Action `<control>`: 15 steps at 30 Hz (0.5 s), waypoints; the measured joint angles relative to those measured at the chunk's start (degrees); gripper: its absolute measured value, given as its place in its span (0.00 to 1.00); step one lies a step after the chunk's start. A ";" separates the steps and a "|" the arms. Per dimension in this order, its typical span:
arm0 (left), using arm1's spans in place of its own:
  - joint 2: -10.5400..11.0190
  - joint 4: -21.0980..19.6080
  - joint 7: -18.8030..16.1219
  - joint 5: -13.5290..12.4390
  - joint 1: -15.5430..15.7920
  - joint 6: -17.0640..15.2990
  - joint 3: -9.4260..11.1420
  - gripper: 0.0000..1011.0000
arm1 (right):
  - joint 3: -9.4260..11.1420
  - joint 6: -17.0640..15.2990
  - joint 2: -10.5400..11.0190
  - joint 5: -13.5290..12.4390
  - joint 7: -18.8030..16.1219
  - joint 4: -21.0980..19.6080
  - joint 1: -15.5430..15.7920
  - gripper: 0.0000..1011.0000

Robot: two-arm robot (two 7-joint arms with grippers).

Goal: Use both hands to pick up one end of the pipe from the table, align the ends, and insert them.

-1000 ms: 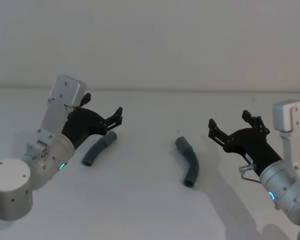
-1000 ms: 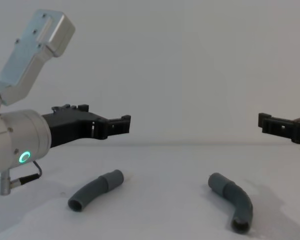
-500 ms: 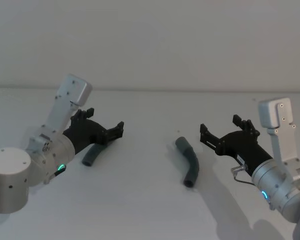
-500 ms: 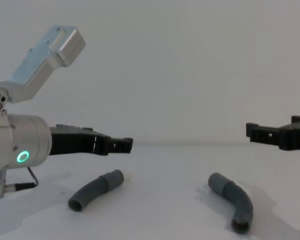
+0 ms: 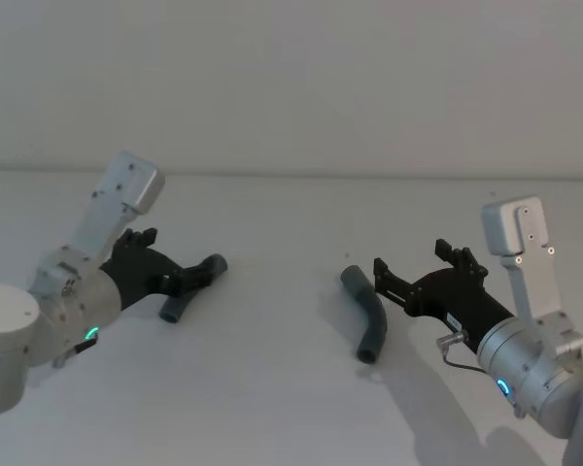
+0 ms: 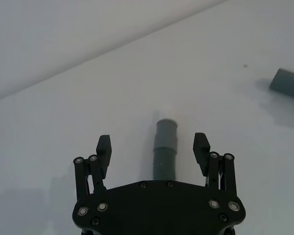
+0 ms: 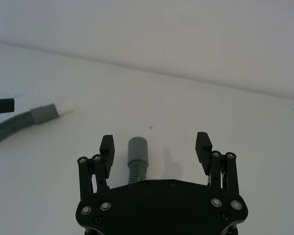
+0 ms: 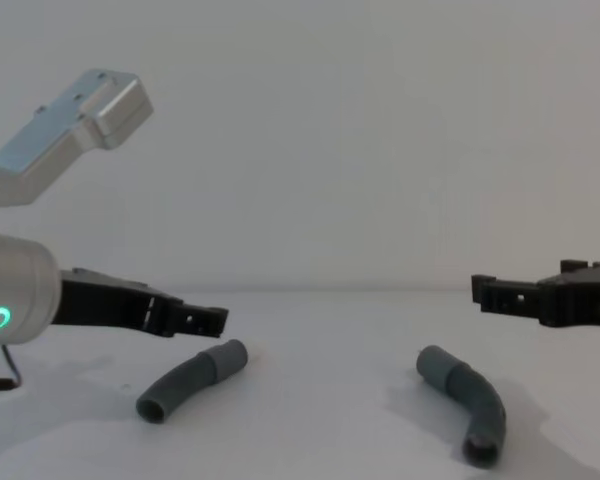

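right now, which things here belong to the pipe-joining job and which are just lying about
Part of the job:
- left pipe piece, with the open left tool lined up on it
- right pipe piece, with the open right tool lined up on it
- table under both

Just there:
- plain wall behind the table

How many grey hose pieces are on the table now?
2. One dark-grey bent ribbed hose piece lies on the white table below the open left gripper; the other hose piece, right of centre, below the open right gripper.
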State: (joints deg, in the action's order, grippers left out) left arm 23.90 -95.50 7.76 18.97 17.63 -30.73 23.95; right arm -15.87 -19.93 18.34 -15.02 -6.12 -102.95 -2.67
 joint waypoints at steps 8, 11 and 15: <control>0.97 -0.64 0.00 -0.13 -0.60 -1.55 -1.03 0.99 | -0.40 -1.44 -0.18 0.07 -0.77 0.11 -0.09 0.99; 1.11 -0.26 0.45 -0.15 -0.50 -1.60 -1.18 0.99 | -0.54 -1.91 -0.23 0.14 -1.05 0.26 -0.16 0.99; 1.24 0.85 1.61 -0.20 0.13 -1.51 -1.15 0.99 | -0.69 -2.49 -0.34 0.28 -1.34 0.53 -0.32 0.99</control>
State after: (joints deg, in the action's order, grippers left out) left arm 25.14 -94.66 9.36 18.77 17.76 -32.24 22.80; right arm -16.56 -22.42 18.00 -14.74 -7.45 -102.41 -2.98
